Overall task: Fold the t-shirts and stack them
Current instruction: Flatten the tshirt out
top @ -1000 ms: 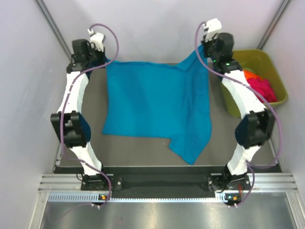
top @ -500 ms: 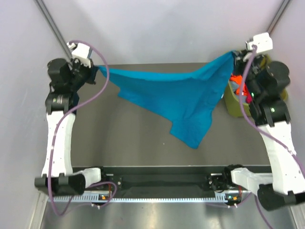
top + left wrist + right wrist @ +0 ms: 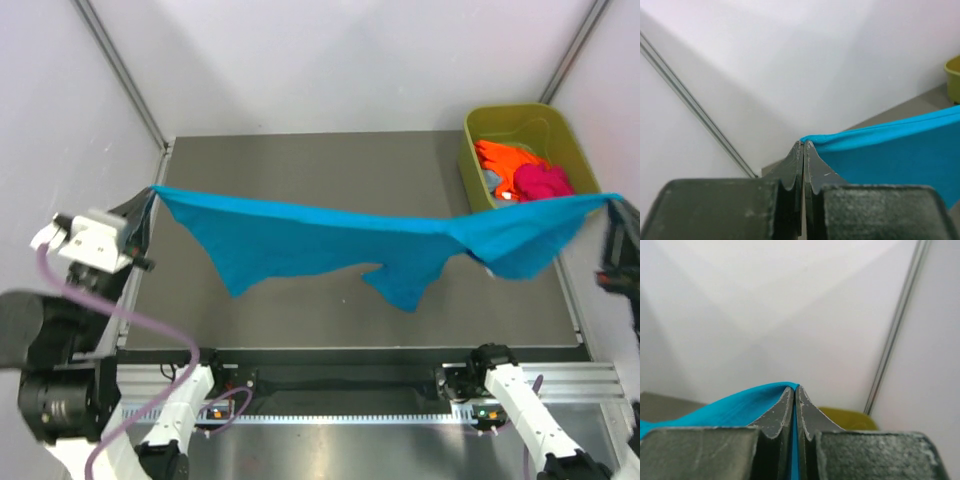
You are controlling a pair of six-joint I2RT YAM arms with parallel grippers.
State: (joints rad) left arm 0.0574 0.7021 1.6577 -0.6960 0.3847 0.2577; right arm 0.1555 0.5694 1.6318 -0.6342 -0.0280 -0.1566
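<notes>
The teal-blue t-shirt [image 3: 330, 245] hangs stretched in the air above the table, from far left to far right. My left gripper [image 3: 150, 196] is shut on its left corner; in the left wrist view [image 3: 804, 145] cloth [image 3: 900, 155] runs off to the right from the closed tips. My right gripper [image 3: 612, 203] is shut on its right corner; in the right wrist view [image 3: 795, 388] cloth [image 3: 715, 412] sits between the fingers. An orange t-shirt [image 3: 508, 160] and a magenta-pink t-shirt [image 3: 543, 181] lie bunched in the tub.
An olive-green plastic tub [image 3: 520, 118] stands at the table's back right; its rim shows in the right wrist view [image 3: 847, 418]. The grey table [image 3: 300, 160] lies under the hanging cloth. White walls enclose the table on three sides.
Both arms have lifted the teal-blue t-shirt off the table and pulled it toward the near side. It hung lower a second ago; now it hangs stretched between the grippers.
</notes>
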